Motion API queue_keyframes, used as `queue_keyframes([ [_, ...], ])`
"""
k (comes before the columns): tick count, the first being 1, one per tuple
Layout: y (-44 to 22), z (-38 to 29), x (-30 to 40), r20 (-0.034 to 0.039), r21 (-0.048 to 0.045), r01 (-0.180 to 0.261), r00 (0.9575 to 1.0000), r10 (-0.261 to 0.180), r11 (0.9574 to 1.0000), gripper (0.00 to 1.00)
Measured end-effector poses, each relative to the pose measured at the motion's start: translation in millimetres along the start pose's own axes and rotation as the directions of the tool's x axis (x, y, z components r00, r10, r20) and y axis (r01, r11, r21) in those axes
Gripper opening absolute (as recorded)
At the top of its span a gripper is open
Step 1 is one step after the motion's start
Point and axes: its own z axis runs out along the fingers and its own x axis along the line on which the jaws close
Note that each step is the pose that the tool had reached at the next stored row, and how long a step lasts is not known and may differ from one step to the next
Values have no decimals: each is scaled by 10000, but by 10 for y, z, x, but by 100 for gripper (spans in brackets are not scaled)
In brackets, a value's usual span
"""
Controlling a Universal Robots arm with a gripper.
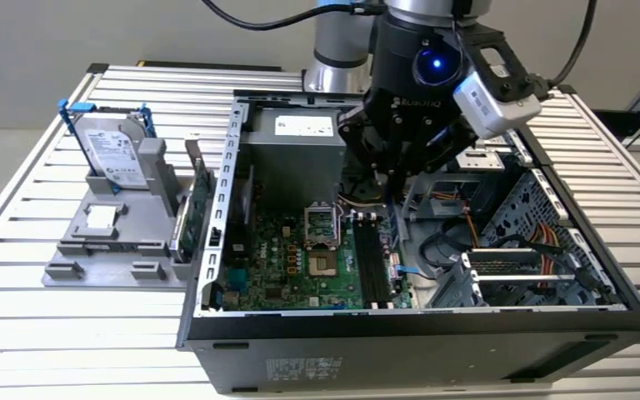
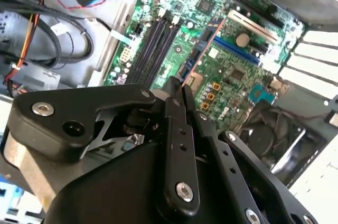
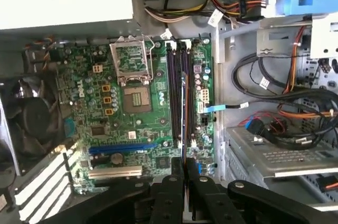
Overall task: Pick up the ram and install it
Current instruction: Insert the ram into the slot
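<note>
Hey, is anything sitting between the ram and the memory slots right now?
Nothing visible does. The gripper holds the ram edge-on above the memory slots, which look empty along their length.

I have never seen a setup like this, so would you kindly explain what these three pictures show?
This is a robot arm with a two-fingered pincer at its end. The exterior view looks on from off the arm; both wrist views come from cameras riding on the arm, looking past the pincer. On the slatted table stands an open computer case with a green motherboard inside. Beside it, a grey holder carries a silver hard drive and a green circuit card. The pincer reaches into the case and appears closed on the ram, a thin stick seen edge-on, above the dark memory slots.
</note>
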Motion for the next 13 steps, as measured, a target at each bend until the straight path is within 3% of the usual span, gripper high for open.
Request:
queue_keyframes([
  [3,13,46,-19,57,-10,369,9993,-369,9993,0],
  [9,45,159,-275,52,-9,373,9993,-373,9993,0],
  [13,67,232,-349,54,-10,372,9993,-372,9993,0],
])
